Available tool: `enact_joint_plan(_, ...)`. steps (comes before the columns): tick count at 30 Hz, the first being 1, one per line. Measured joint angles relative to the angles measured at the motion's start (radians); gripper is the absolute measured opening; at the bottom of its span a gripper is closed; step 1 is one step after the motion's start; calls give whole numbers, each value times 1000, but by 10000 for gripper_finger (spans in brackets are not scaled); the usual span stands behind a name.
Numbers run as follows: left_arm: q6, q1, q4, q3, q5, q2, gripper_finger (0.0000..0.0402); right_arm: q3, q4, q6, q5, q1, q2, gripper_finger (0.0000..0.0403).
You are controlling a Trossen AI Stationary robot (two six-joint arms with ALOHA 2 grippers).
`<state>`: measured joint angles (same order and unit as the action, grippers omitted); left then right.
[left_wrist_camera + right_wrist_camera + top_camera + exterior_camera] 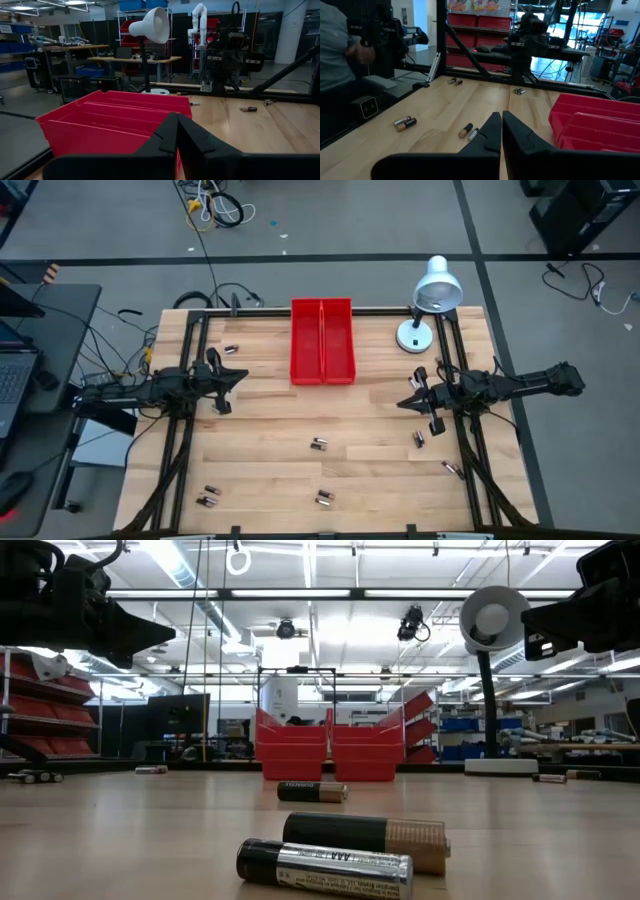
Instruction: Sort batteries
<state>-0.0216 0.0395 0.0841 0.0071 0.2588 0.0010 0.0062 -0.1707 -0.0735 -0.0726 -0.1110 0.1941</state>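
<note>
Small batteries lie scattered on the wooden table: one pair (320, 444) at the middle, one (324, 498) near the front edge, one (208, 496) at front left, one (231, 348) at far left, and others (419, 438) on the right. Two of them (345, 850) lie close in the low view. A red two-compartment bin (322, 340) stands at the far middle. My left gripper (243, 376) hovers shut at the left, above the table. My right gripper (402, 402) hovers shut at the right. Both point toward the table's middle with nothing between their fingers.
A white desk lamp (430, 300) stands at the far right corner, next to the bin. Black frame rails (190, 340) run along the table's left, right and far sides. A person (340, 45) stands beyond the table in the right wrist view.
</note>
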Motion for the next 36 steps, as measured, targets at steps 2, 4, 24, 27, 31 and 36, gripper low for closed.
enact_joint_plan(2, 0, 0, 0, 0, 0, 0, 17, 0, 0, 0, 0, 0, 0, 4)
enact_joint_plan(4, 0, 0, 0, 0, 0, 0, 17, 0, 0, 0, 0, 0, 0, 3)
enact_joint_plan(24, 84, 0, 79, 0, 0, 0, 17, 0, -313, -226, 193, 41, 0, 1)
enact_joint_plan(27, 81, 0, 92, 0, 0, 0, 17, 0, -365, -213, 197, 43, 0, 1)
enact_joint_plan(31, 46, 0, 111, 0, 57, 0, 17, 0, -439, -56, 219, 44, 0, 1)
enact_joint_plan(36, 116, 0, 160, 0, 195, 0, 20, 0, -361, -10, 392, 74, 31, 1)
